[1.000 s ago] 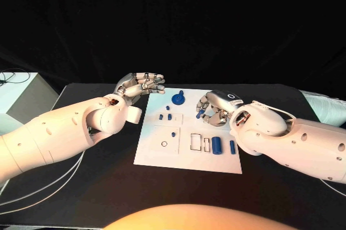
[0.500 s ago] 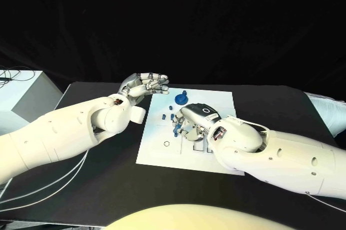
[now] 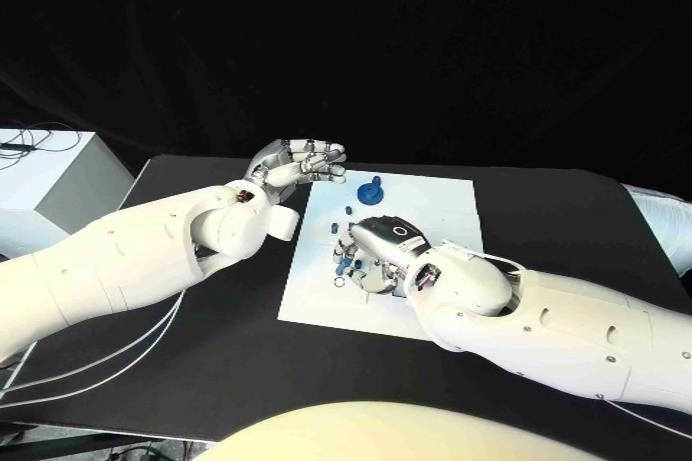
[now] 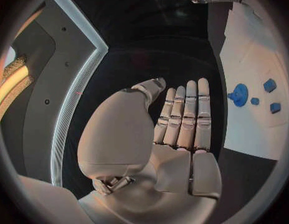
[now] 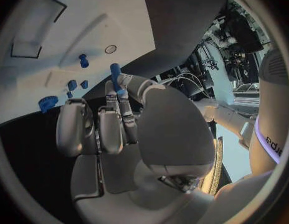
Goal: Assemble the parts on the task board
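Black desk [image 3: 173, 371] carries the white board [image 3: 440, 206], and nearest me the right robot hand [image 3: 371, 249] hangs low over its middle, pinching a small blue peg [image 5: 115, 75]. Beyond, I see a round blue part [image 3: 371, 194] on the board's far end. My left robot hand [image 3: 296, 163] hovers empty beside that end, fingers straight together.

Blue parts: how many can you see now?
6: a rod in the right hand, a round piece, three small pieces beside it, a lone peg. Others may be hidden.

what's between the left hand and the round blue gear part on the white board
Only a strip of black desk and the white board's edge, in the left wrist view: left hand, round blue gear part.
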